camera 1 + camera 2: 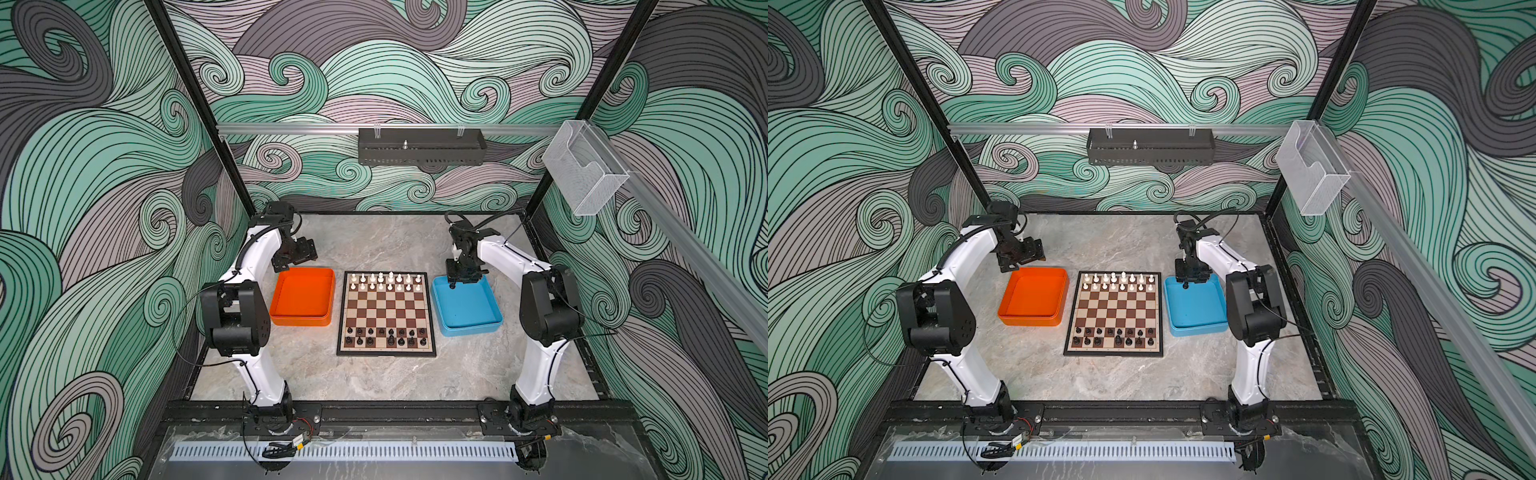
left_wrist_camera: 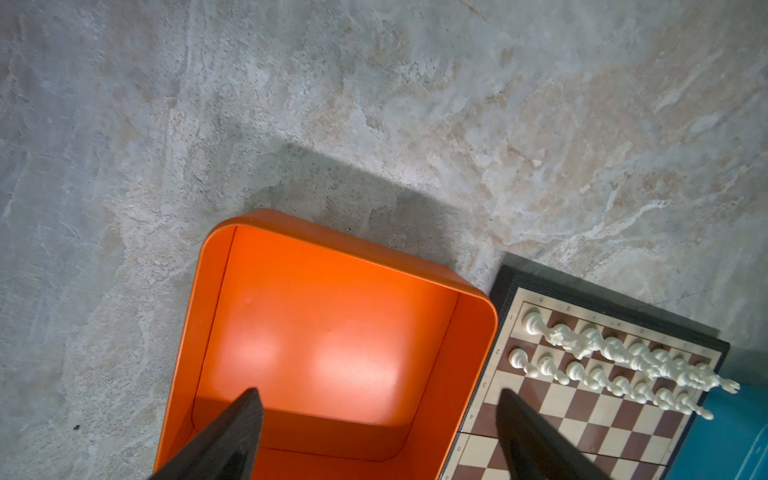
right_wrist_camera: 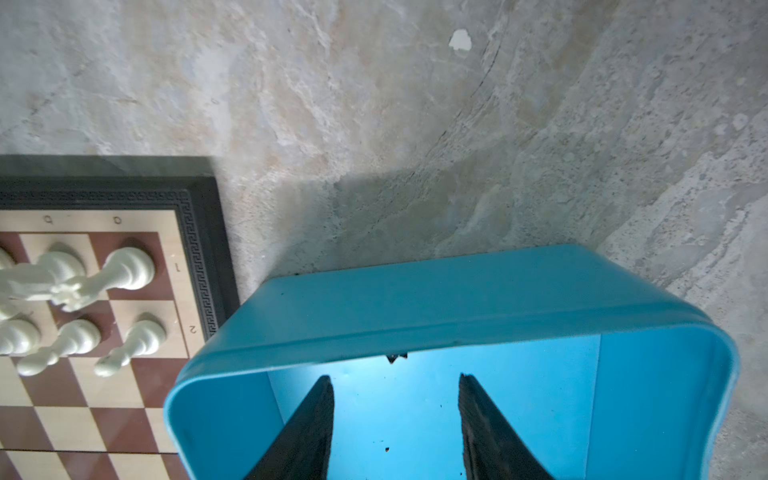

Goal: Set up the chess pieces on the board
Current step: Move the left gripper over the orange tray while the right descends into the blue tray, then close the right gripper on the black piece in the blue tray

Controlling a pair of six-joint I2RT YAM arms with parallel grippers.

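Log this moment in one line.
left gripper: open near orange plastic tray | right gripper: open inside blue plastic tray | white chessmen: far rows of brown-and-cream chessboard | black chessmen: near rows

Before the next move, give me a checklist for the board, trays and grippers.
1. Left gripper open and holding nothing: ok.
2. Orange tray empty: ok.
3. White pieces fill the board's two far rows: ok.
4. Black pieces fill the two near rows: not ok, one square in the nearest row is bare.
5. Right gripper, in the blue tray, gripping a piece: no; a small dark thing lies just past it, half hidden.
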